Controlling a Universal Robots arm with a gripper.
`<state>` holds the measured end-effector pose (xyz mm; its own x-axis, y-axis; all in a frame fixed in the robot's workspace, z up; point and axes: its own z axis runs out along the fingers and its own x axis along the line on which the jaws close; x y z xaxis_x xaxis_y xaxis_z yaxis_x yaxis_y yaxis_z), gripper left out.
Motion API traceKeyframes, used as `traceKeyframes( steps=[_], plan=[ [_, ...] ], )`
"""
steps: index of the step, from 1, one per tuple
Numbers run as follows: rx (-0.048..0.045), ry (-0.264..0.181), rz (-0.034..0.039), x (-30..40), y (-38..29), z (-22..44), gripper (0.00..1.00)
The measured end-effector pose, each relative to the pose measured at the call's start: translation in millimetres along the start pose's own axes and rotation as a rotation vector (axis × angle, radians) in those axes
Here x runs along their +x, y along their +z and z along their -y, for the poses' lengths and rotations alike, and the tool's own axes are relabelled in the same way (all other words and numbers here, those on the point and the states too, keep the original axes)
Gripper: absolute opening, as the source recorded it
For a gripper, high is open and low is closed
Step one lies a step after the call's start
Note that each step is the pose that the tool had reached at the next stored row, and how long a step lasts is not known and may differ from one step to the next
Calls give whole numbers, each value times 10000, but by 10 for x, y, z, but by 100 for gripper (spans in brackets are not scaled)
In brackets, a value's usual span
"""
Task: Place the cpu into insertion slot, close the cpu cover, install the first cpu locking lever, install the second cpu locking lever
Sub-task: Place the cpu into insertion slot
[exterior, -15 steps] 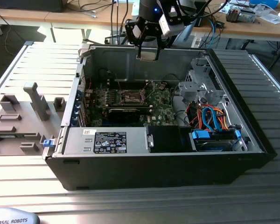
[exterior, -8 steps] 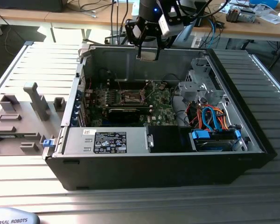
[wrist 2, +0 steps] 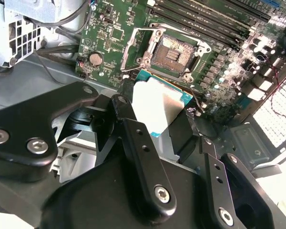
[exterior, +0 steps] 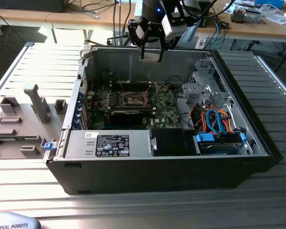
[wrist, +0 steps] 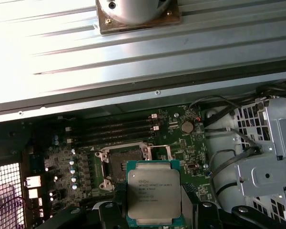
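My gripper point(exterior: 150, 53) hangs above the inside of the open computer case point(exterior: 257, 138), shut on the cpu point(exterior: 151, 56). In both wrist views the cpu point(wrist: 153, 192) point(wrist 2: 158, 106) is a flat silver square pinched by its edges between the black fingers point(wrist 2: 138, 143). Its metal top with print faces the first wrist view. Below it on the green motherboard lies the insertion slot point(wrist: 122, 164) point(wrist 2: 174, 50) point(exterior: 135, 98), bare and uncovered. The cpu cover point(wrist 2: 133, 47) point(wrist: 161, 151), a thin silver frame, stands swung open beside the slot.
A black card point(exterior: 128, 115) lies in front of the slot and memory slots point(wrist: 114, 129) lie behind it. A metal drive cage point(exterior: 205, 81) with orange and blue cables point(exterior: 217, 119) fills the exterior view's right. A grey fixture point(exterior: 24, 119) sits outside the case on the left.
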<state>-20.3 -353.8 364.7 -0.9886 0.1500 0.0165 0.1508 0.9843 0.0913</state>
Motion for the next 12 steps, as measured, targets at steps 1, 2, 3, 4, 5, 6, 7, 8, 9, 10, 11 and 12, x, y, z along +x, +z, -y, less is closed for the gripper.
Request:
traceKeyframes(
  steps=[1, 2, 3, 4, 5, 6, 7, 8, 9, 10, 11, 12],
  plan=[
    [0, 22, 2, 0, 0, 0, 54],
    [0, 39, 3, 0, 0, 0, 54],
    [-1, 66, 6, 0, 0, 0, 54],
    [-1, 94, 9, 0, 0, 0, 54],
    [-2, 119, 11, 0, 1, 0, 54],
    [-2, 145, 13, 0, 0, 0, 54],
    [-2, 159, 15, 0, 1, 0, 54],
    [-2, 174, 16, 0, 1, 0, 54],
    [-2, 191, 17, 0, 1, 0, 54],
    [-3, 208, 19, 0, 1, 0, 54],
    [-3, 224, 21, 0, 1, 0, 54],
    [-3, 239, 22, 0, 1, 0, 54]
  ],
)
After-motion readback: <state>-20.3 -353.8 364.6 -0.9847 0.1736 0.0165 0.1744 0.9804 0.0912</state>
